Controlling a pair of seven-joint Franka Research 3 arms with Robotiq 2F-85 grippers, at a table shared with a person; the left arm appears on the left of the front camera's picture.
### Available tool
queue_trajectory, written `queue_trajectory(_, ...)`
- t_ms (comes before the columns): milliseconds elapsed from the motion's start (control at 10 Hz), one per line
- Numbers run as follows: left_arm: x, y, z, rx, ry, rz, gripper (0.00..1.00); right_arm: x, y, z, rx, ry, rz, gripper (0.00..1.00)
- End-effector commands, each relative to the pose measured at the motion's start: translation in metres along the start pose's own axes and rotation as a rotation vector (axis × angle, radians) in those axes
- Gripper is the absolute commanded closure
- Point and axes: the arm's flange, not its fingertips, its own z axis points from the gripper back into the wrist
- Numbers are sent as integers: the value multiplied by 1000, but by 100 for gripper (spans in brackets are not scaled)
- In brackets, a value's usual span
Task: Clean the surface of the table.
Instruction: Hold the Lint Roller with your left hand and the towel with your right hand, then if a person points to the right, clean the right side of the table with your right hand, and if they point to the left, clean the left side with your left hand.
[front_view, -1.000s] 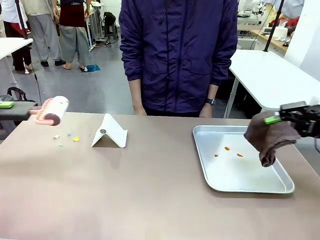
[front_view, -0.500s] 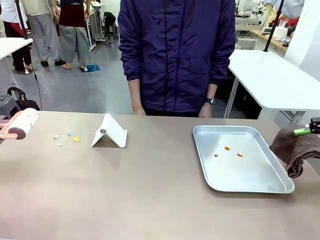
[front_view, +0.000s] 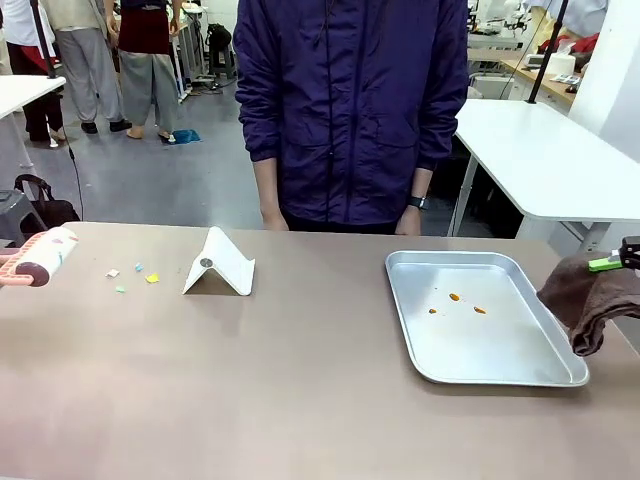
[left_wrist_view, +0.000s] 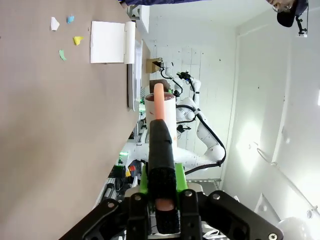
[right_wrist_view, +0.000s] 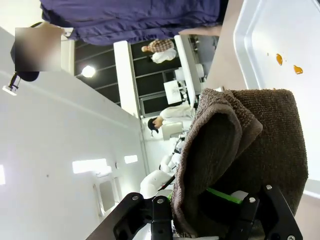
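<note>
Table, left edge: left gripper clamps lint roller.

1. One brownish-tan worktop.
2. One silver tray, with three orange spots on it.
3. One white folded stand.
4. Four small scraps: one white, one blue, one yellow, one green.
5. One lint roller.
6. One brown cloth.
7. Two claws: the left claw and the right claw.
8. One person at the far edge.
</note>
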Motion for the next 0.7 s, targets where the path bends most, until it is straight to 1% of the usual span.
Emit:
queue_trajectory(0,-6,-5,-4,-12,-4,-21,100,-1,1,1,-2,1,-1,100)
queue_trajectory(600,-6,-5,-4,-12,-4,-21,100,-1,1,1,-2,1,-1,100)
